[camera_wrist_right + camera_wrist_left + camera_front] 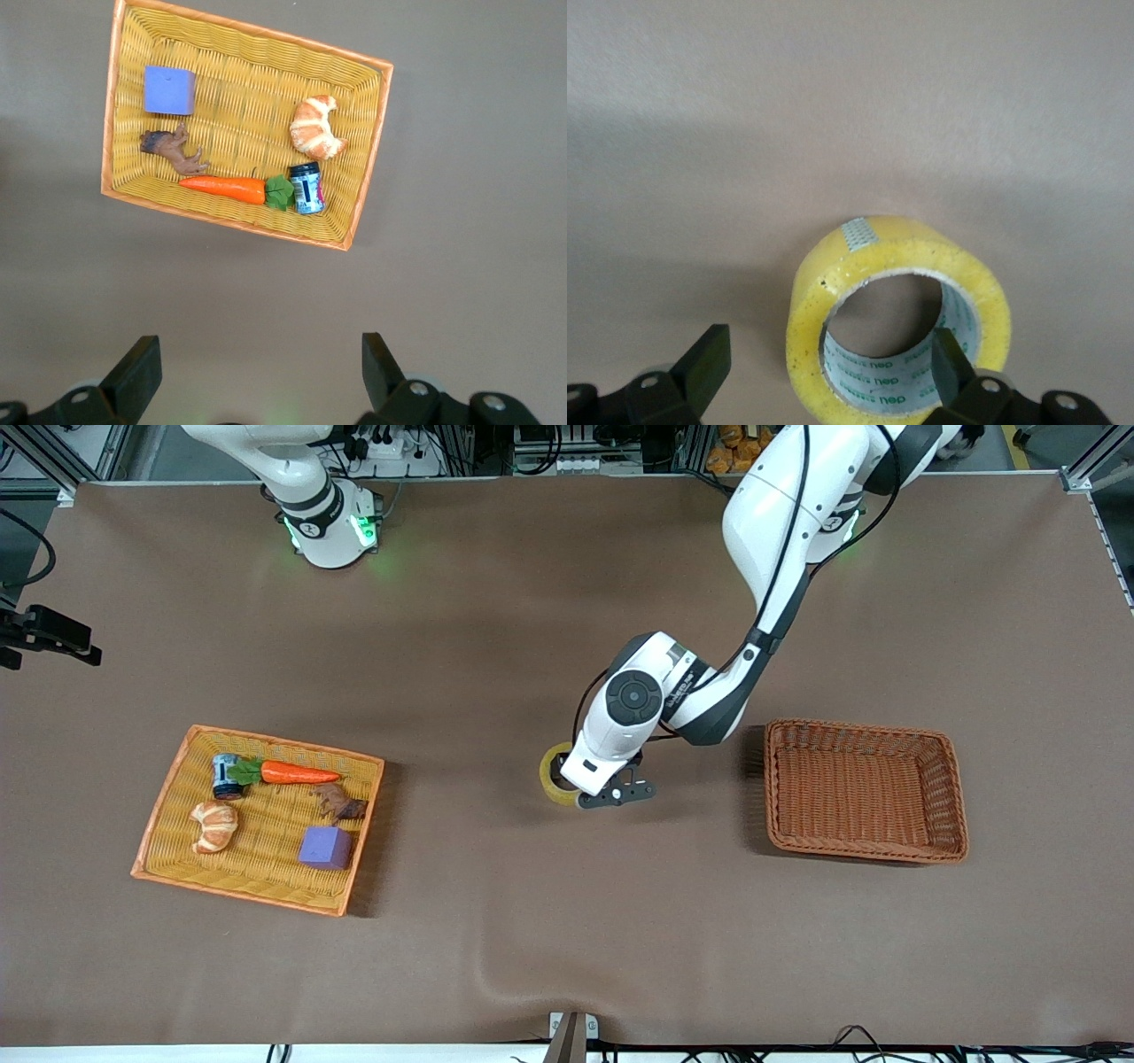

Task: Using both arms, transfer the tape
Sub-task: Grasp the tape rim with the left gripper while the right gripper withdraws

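My left gripper [824,372] hangs wide open, holding nothing, with 1 finger [950,361] inside the tape [897,312] at lower centre. I should straddle its wall squarely, then close. My right gripper [257,372] waits open, empty.

The tape [555,778] was a yellowish translucent ring with a pale printed inner core [886,382]. It lay flat on the brown table [496,921], between the yellow tray [174,790] and the brown basket [941,779], nearer the basket. One finger [950,365] of the open left gripper [824,376] sat inside its hole, the other outside the ring.
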Robot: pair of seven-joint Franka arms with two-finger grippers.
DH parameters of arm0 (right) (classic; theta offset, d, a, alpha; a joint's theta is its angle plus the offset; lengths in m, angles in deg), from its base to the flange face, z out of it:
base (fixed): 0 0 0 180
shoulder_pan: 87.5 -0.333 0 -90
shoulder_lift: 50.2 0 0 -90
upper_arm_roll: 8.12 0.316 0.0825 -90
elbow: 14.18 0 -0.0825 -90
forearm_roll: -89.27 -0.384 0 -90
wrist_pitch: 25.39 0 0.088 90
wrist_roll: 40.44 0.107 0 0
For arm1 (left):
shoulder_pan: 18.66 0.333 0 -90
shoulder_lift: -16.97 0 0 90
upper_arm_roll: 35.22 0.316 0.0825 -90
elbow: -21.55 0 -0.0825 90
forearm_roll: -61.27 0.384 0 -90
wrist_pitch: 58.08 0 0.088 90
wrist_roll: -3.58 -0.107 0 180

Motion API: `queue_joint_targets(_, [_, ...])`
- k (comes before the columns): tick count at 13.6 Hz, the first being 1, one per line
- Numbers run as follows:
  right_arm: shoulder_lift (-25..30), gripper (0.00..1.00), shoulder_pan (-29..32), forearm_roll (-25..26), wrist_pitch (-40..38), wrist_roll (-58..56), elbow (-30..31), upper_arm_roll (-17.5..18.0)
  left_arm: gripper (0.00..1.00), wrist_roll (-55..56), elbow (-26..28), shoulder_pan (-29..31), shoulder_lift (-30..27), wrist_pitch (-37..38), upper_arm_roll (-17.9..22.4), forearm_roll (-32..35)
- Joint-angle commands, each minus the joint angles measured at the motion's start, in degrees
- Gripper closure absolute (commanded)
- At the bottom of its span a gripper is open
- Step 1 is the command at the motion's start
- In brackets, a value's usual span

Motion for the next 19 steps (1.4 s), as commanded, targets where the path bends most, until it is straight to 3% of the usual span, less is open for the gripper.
queue_joint_targets(1, [0.5, 0.0, 1.5, -0.1, -0.6, -0.3, -0.3, 1.3, 0.0, 0.2, -1.5, -1.1, 2.1, -0.3, 0.5, 2.0])
queue_joint_targets(3, [0.3, 0.0, 1.5, -0.1, -0.4, -0.3, -0.3, 1.2, 0.04, 0.1, -1.6, -1.5, 2.6, -0.6, 0.5, 2.1])
queue_joint_targets(5, [0.1, 0.0, 1.3, -0.3, 1.6, -0.3, -0.2, 1.2, 0.42, 0.1, -1.5, -2.1, 3.3, -2.2, 0.5, 2.1])
queue_joint_targets(7, [0.1, 0.0, 1.5, -2.5, 3.0, -0.3, -0.2, 1.1, 0.86, 0.1, -1.7, -2.1, 3.8, -2.7, 0.5, 2.0])
queue_joint_targets(8, [0.1, 0.0, 1.7, -2.7, 3.2, -0.3, -0.1, 1.1, 1.0, 0.0, -1.7, -2.1, 3.8, -2.9, 0.5, 2.1])
queue_joint_targets(13, [0.1, 0.0, 1.6, -4.0, 3.4, -0.3, -0.2, 1.1, 1.0, -2.5, -1.0, 0.5, -0.7, -1.8, 0.5, 7.2])
queue_joint_targets(19, [0.2, 0.0, 1.8, -4.3, 2.8, -0.2, -0.6, 0.9, 1.0, -19.1, 0.3, 12.8, -16.3, 17.2, -0.1, 6.8])
